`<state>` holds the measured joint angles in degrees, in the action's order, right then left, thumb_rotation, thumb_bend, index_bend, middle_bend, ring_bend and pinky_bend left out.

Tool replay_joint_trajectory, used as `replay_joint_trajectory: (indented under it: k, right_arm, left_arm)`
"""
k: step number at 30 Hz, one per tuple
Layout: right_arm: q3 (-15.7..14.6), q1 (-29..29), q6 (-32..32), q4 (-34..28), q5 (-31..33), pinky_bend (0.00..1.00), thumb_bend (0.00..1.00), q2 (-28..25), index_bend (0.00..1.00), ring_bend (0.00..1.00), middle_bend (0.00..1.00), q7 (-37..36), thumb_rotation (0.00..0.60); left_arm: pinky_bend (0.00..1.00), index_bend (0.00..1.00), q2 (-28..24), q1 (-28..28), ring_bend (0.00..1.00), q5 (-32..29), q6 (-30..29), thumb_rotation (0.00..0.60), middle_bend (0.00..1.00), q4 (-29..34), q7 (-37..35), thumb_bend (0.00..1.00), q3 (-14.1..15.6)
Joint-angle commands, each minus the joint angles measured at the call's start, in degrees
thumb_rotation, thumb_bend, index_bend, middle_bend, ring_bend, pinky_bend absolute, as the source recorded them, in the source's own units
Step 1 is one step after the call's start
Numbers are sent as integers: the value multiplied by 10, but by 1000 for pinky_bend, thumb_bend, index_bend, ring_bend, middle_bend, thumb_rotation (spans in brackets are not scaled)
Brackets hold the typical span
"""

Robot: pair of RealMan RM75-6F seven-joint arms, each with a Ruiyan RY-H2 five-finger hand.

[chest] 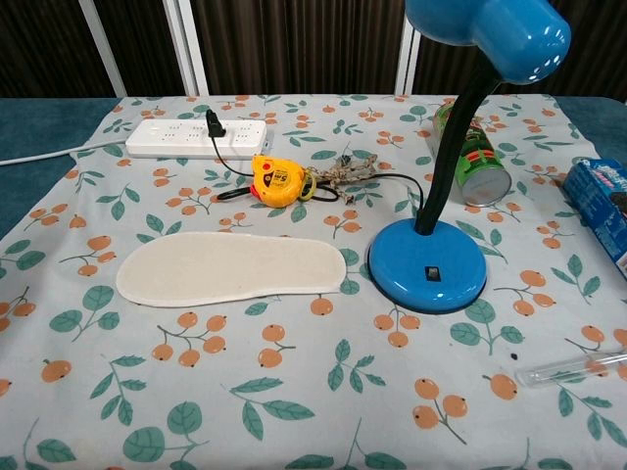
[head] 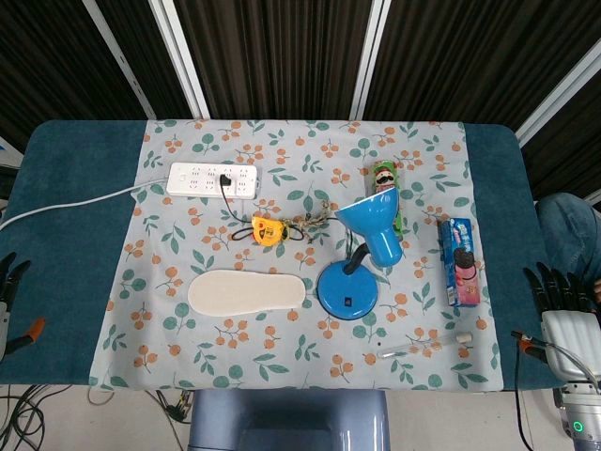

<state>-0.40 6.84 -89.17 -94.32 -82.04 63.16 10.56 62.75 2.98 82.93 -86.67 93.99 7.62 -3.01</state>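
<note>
cookie box lies lengthwise front-to-back, near the right hand.

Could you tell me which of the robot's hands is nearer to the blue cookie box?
Right. The right hand sits just past the table's right edge beside the cookie box; the left hand is at the far left edge.

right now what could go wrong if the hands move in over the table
The lamp stands tall on a curved neck with its cord running to the power strip; a hand snagging that cord could tip it. The clear tube lies loose near the front edge, nearest the right hand, and might roll off if brushed.
</note>
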Motion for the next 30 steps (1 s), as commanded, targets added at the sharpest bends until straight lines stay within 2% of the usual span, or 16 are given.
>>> replay_joint_trajectory:
  k: [1,30]
  right_arm:
    - [3,-2,1,-1,-1,0,252,0,0,23,0,-1,600]
    - [11,-11,28,-19,-8,0,252,-9,0,23,0,-8,600]
  left_arm:
    - [143,100,0,0,0,0,0,600,2,0,0,246,0]
    - [143,100,-2,1,0,-11,7,600,3,4,-2,246,-3]
